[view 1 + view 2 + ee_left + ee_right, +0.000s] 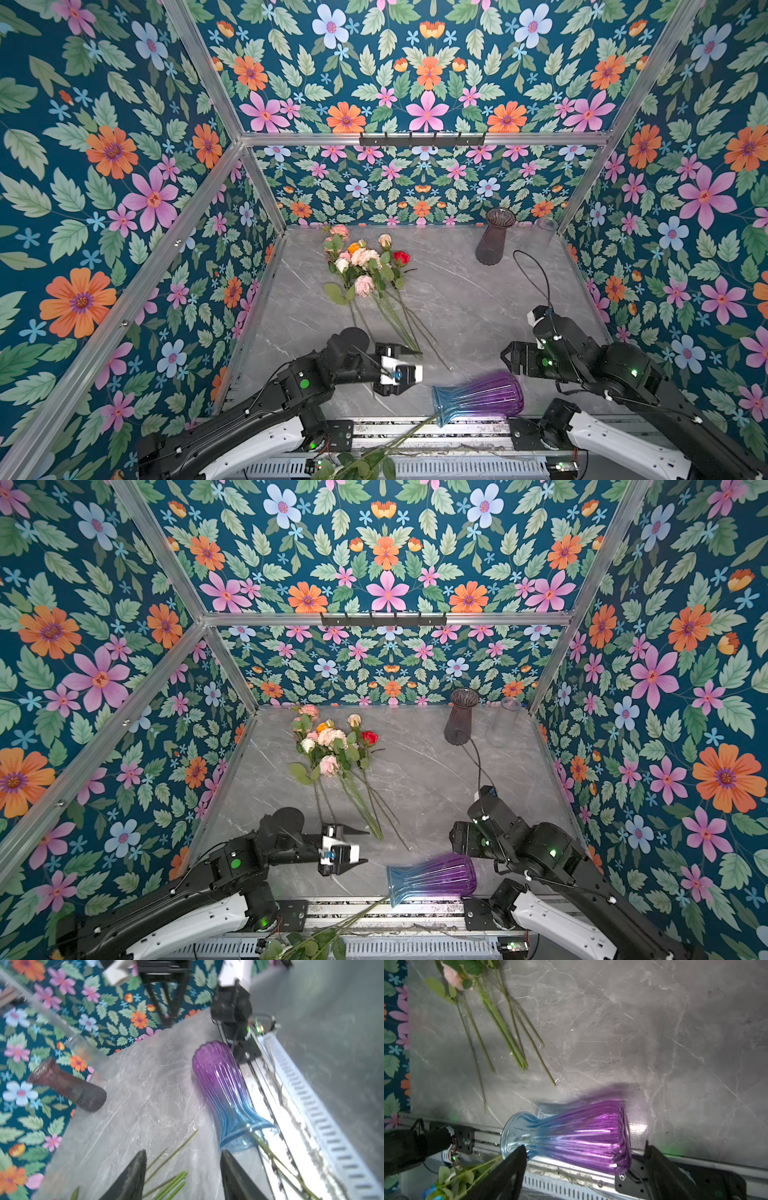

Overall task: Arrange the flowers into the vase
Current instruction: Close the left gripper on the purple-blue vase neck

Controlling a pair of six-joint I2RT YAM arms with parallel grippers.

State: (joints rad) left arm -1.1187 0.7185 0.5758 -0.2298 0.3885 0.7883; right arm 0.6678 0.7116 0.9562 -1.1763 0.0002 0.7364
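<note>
- At counter [457,299] front edge, vase [478,399] is laid sideways.
- Both left gripper [367,846] and right gripper [506,358] are spread, empty.
- Beside flowers [365,266], bare counter is seen.

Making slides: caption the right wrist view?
Purple-blue vase lies on its side at the table's edge, flower stems trailing from its mouth, open right claw nearby.

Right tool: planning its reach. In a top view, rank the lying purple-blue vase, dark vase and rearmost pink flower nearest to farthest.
1. Purple-blue vase, front, beside the right tool.
2. Dark vase, back right.
3. Pink flower, back left.
</note>
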